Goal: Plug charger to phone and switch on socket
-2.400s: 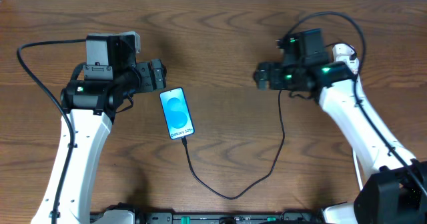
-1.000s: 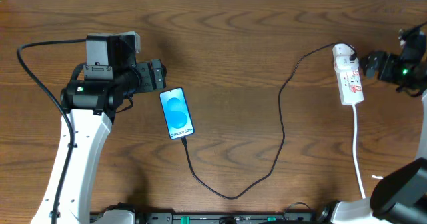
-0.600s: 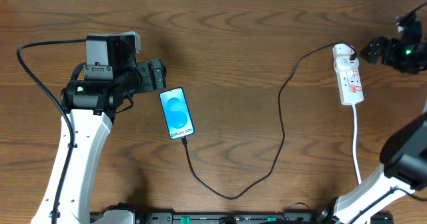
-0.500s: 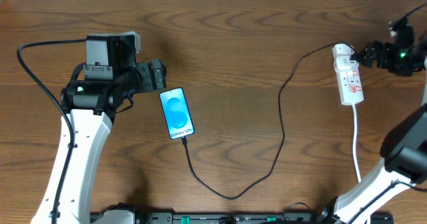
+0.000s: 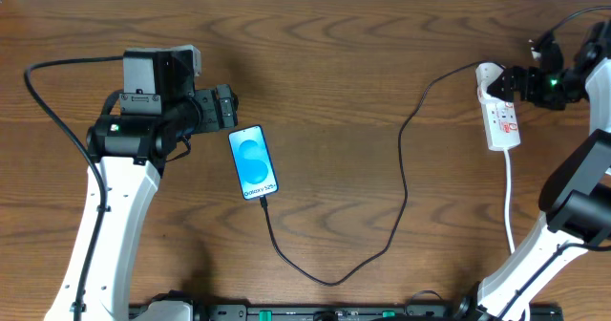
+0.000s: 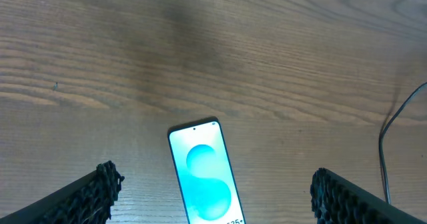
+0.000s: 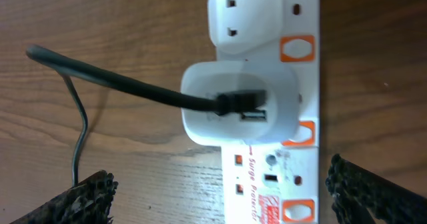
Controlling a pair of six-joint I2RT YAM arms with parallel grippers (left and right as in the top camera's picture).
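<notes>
The phone (image 5: 254,162) lies face up left of centre, its blue screen lit; it also shows in the left wrist view (image 6: 205,181). The black charger cable (image 5: 405,159) runs from the phone's lower edge, loops toward the front and climbs to the white socket strip (image 5: 503,120) at the right. In the right wrist view the cable (image 7: 133,87) ends in a white adapter (image 7: 240,111) seated in the socket (image 7: 280,184). My left gripper (image 5: 229,109) (image 6: 217,187) is open high above the table, near the phone's top end. My right gripper (image 5: 513,80) (image 7: 223,191) is open over the socket's far end.
The socket's white cord (image 5: 512,216) runs toward the front edge at the right. A black cable of the left arm (image 5: 43,101) arcs at the far left. The brown wooden table (image 5: 334,92) ends at a pale strip along the back.
My right arm swung from the table's middle out to the far right edge, then came back left onto the socket's far end. The left arm, phone and cable have not moved.
</notes>
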